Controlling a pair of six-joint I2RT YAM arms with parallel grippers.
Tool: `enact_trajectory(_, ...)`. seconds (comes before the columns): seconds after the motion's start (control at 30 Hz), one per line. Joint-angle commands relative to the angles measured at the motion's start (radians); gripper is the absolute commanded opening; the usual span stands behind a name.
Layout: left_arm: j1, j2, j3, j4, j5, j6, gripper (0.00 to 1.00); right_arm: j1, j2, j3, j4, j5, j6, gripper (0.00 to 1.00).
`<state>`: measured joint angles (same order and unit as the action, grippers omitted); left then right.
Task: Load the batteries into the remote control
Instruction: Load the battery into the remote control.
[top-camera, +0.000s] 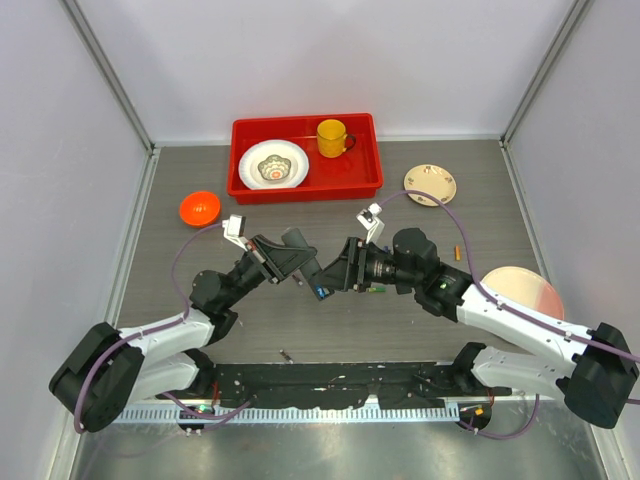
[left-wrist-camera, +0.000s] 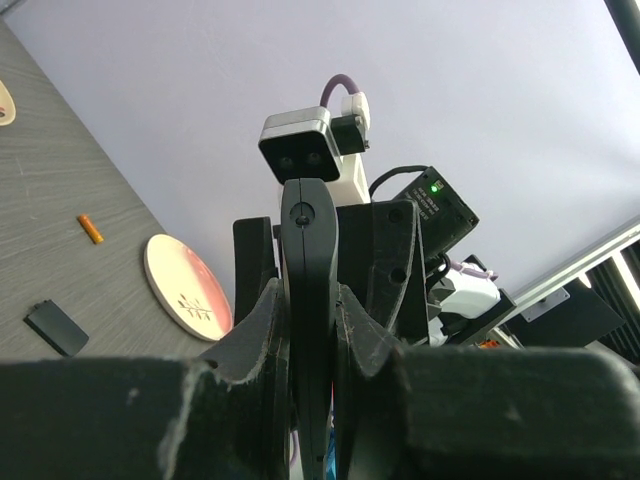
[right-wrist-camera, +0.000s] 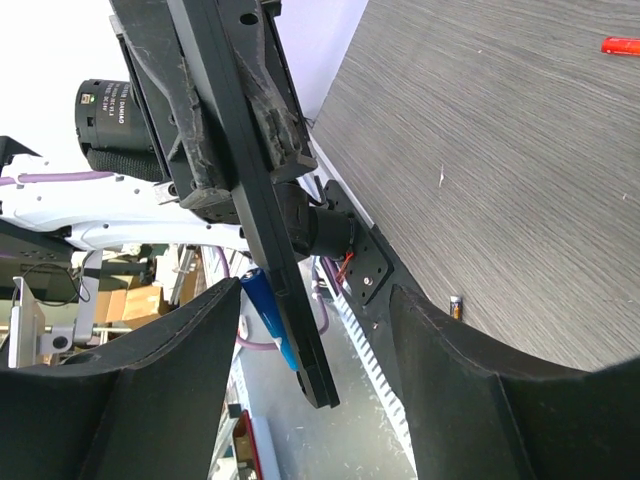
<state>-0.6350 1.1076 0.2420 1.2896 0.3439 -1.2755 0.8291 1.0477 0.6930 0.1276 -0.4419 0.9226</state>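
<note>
Risk: with your left gripper (left-wrist-camera: 308, 300) clamped on the remote control (right-wrist-camera: 250, 200), your right gripper (right-wrist-camera: 318, 335), jaws apart, may dislodge the blue battery (right-wrist-camera: 272, 322).

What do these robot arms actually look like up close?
The left arm and right arm have white links and chunky black joints. A purple cable loops along each. The left end effector and right end effector are black, two-fingered, each topped by a small grey-white camera. A green light glows on the right arm.
</note>
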Motion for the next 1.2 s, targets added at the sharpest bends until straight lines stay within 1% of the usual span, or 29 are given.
enact_trajectory(0.0,-0.005,-0.018,0.026,0.257,0.007,0.011,0.00,-0.004,0.005,0.010,0.072,-0.024,0.015,0.66)
enact_trajectory(0.63,-0.005,-0.025,0.031,0.257,-0.006,0.011,0.00,-0.005,0.023,0.008,0.052,-0.026,0.007,0.49)
enact_trajectory(1.17,-0.005,-0.040,0.036,0.257,-0.049,0.019,0.00,-0.002,0.048,0.010,0.021,-0.040,-0.011,0.39)
